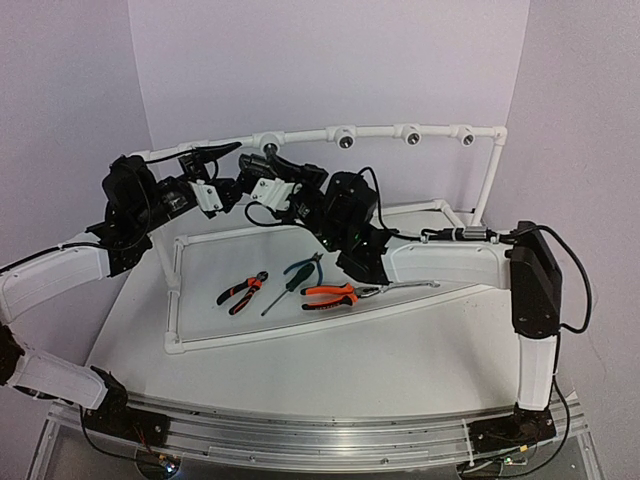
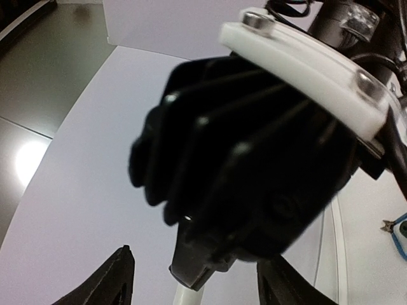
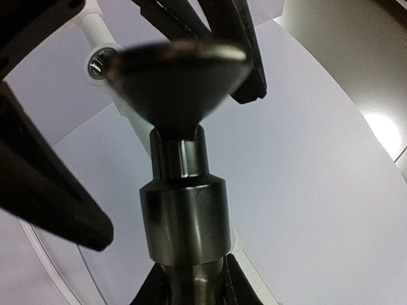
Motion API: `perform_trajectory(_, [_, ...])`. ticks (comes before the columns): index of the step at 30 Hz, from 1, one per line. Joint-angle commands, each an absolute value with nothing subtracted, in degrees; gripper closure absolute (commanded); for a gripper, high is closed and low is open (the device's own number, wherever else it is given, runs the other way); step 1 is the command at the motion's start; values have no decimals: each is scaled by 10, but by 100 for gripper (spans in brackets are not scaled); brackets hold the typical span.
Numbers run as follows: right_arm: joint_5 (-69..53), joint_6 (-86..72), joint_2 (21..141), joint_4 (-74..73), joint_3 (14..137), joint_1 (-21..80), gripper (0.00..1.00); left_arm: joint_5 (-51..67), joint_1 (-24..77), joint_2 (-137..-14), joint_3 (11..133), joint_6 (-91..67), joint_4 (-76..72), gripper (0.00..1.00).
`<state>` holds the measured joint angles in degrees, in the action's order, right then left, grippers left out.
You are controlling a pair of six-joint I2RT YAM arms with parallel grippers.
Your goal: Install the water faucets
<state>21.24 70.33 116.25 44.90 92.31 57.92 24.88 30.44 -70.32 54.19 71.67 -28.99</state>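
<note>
A: What sits nearest the right wrist camera?
B: The right gripper (image 3: 191, 283), clenched on the base of the tap (image 3: 183, 213), lower centre there. From above, both hang upper centre-left, just below the rail (image 1: 380, 131).
A: Which way does the tap lie?
B: Long axis bottom to top of that frame, straight out from the grip, blurred flared end farthest away.
A: And the left gripper (image 2: 202, 283)?
B: Spread wide, holding nothing; its fingers (image 3: 51, 197) flank the tap's head, apparently not touching.
A: How to do this step well?
B: My judgement: square the axis to the socket (image 3: 97, 65), upper left beyond, before advancing; grip firm, go slowly. A tilted start would likely jam.
</note>
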Motion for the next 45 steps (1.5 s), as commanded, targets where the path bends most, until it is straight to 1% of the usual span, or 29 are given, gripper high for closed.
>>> perform_trajectory(1, [247,660,1184,477,921,591,100,239,307,-685,560,712,-288,24])
perform_trajectory(6, [276,615,1200,493,940,596,100,222,307,-671,554,707,-275,11])
perform_trajectory(11, [315,569,1224,524,956,602,100,203,307,-654,543,696,-270,3])
perform_trajectory(16, [358,498,1247,542,981,612,100,187,307,-640,534,689,-263,1])
perform_trajectory(24, [454,409,1304,621,1042,628,100,168,307,-633,525,663,-258,1])
perform_trajectory(30, [494,354,1333,641,1088,637,100,166,306,-635,518,666,-268,3])
perform_trajectory(35, [516,283,1336,643,1098,642,100,187,293,-650,516,673,-279,9])
perform_trajectory(37, [528,262,1341,644,1102,643,100,201,285,-659,520,666,-287,14])
perform_trajectory(40, [552,249,1351,644,1110,643,100,227,275,-665,550,608,-260,19])
perform_trajectory(45, [551,222,1353,644,1105,644,100,280,272,-667,601,466,-156,29])
